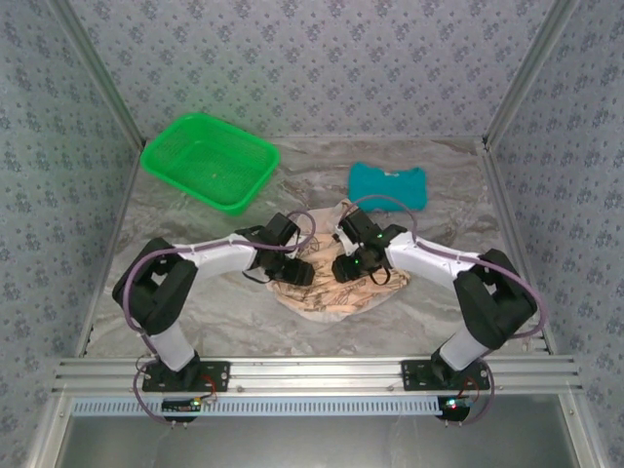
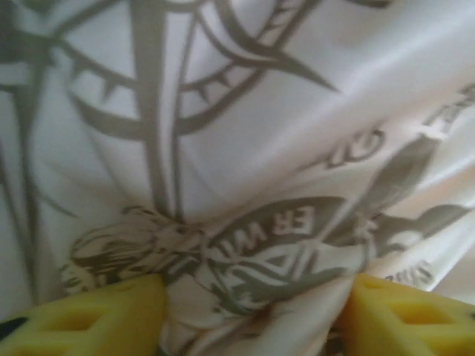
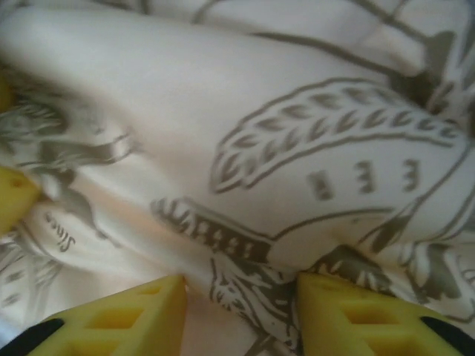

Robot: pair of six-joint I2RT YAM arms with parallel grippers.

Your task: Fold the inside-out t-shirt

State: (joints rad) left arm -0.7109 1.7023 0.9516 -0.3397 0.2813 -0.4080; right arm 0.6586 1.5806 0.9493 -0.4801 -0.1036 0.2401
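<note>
Straddling folds of the t-shirt, left pincer and right pincer gape.

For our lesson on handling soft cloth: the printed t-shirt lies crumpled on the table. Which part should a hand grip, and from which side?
Grip a raised ridge of the t-shirt, probably from above: it lies bunched in soft folds on the table. One such ridge stands between the left hand's open fingers.

peach-beige t-shirt with dark prints, crumpled in a heap, pale reverse showing, mid-table near the front
</note>
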